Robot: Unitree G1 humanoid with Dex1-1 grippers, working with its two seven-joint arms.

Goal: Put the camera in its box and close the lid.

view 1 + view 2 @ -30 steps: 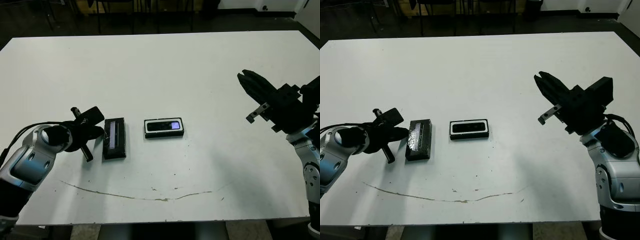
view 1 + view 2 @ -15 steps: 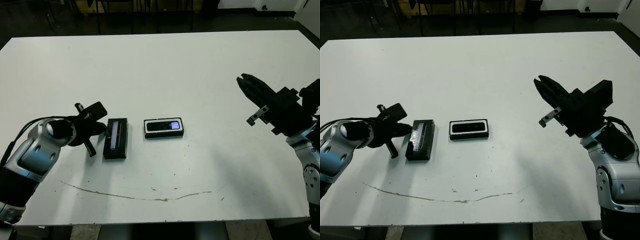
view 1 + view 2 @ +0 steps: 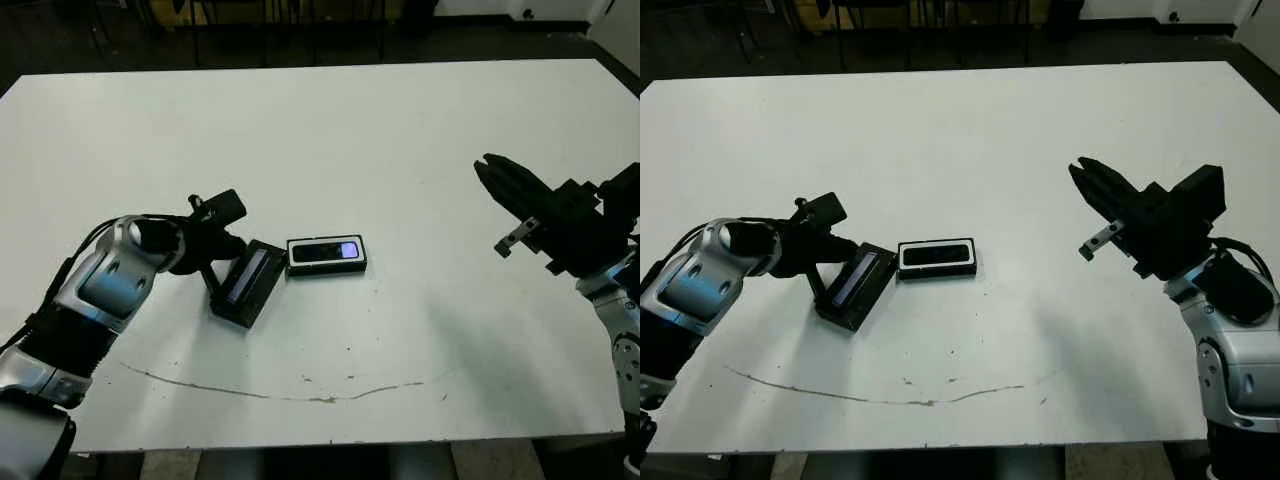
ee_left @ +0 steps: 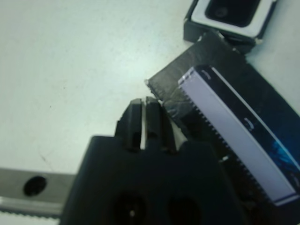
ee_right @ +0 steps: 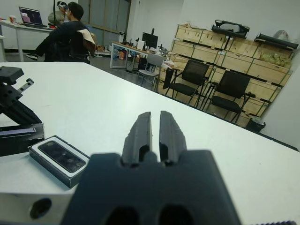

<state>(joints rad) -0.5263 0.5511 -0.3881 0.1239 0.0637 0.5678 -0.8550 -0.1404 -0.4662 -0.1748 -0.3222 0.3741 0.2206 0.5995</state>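
Camera (image 3: 327,251) sits inside the box (image 3: 326,266), near the middle of the tabletop (image 3: 330,140), a little toward the front edge, blue-purple patch at its right end. Lid (image 3: 249,283) lies skewed just left of the box, one corner at the box's left end, silvery strip up. I see my left end effector (image 4: 144,123) with fingers pressed together, tips at the lid's left edge, gripping nothing. Right end effector (image 5: 154,132) hovers above the right side, fingers nearly together, empty.
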